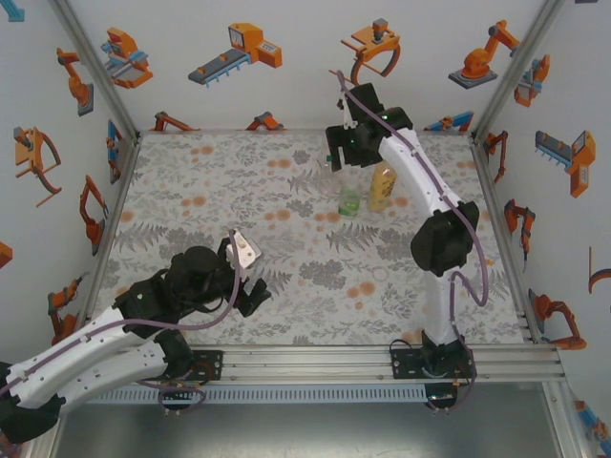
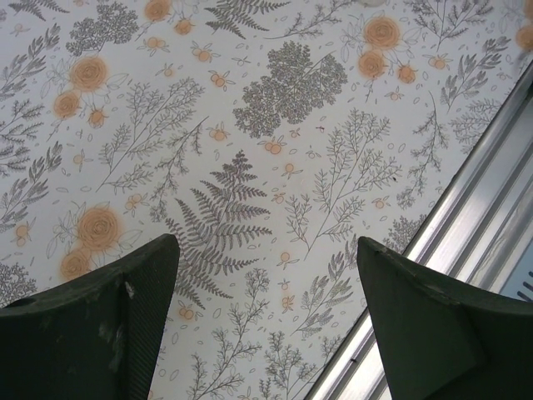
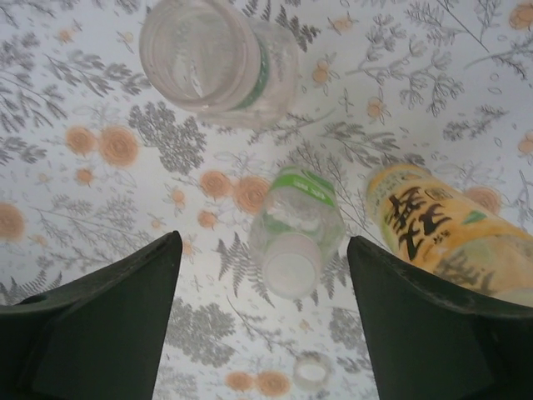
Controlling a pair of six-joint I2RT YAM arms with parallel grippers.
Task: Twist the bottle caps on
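Note:
My right gripper (image 3: 262,242) hangs open above the bottles, nothing between its fingers; from above it (image 1: 342,151) is at the table's far middle. Right below it stands the green-tinted bottle (image 3: 298,218) (image 1: 349,198) with a whitish cap (image 3: 291,267) on its neck. The amber-yellow bottle (image 3: 445,229) (image 1: 383,186) stands to its right. The colourless clear bottle (image 3: 218,57) stands further off with a pale, see-through cap on its top. A loose pale cap (image 3: 312,372) lies on the cloth near the green bottle. My left gripper (image 2: 266,243) (image 1: 250,275) is open and empty over bare cloth at the near left.
The flowered tablecloth (image 1: 286,205) covers the table. A metal rail (image 2: 475,217) runs along the near edge beside my left gripper. Aluminium frame posts (image 1: 95,72) and printed walls close in the sides and back.

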